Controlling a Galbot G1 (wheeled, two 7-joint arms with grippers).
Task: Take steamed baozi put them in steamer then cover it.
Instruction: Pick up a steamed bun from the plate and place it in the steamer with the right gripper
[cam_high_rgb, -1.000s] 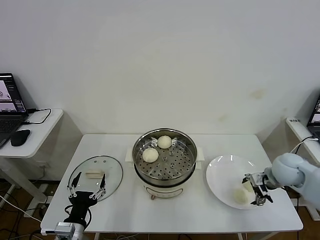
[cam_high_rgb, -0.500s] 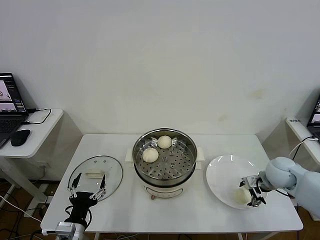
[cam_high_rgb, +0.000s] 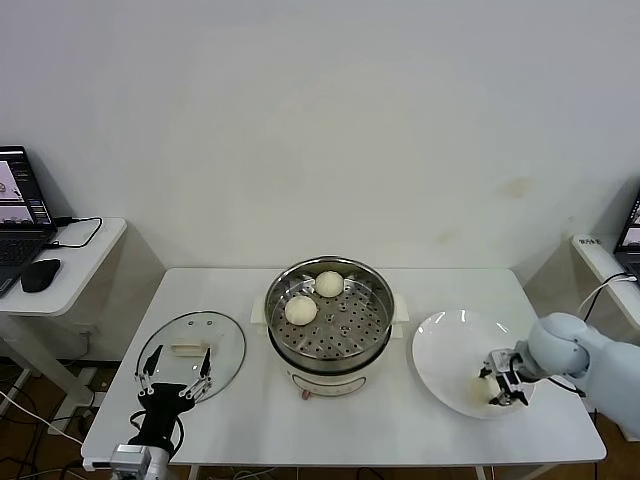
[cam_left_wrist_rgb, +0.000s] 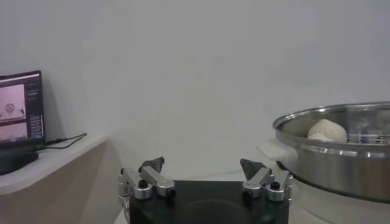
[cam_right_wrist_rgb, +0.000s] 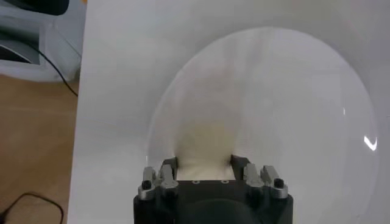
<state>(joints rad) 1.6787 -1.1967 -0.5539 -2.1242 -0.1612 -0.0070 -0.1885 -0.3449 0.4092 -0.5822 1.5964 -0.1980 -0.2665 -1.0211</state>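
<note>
The steamer stands mid-table with two steamed baozi, one at its left and one at the back, on its perforated tray. A third baozi lies on the white plate at the right. My right gripper is down on the plate, shut on this baozi. In the right wrist view the baozi fills the gap of the right gripper, both fingers against its sides. My left gripper hangs open and empty by the table's front left; the left wrist view shows the left gripper and the steamer.
The glass lid with its cream handle lies flat on the table left of the steamer, just beyond the left gripper. A side table with a laptop and mouse stands at far left. The plate reaches near the table's right edge.
The right gripper has lowered a little onto the plate and its fingers have closed in on the baozi. The left arm has not moved.
</note>
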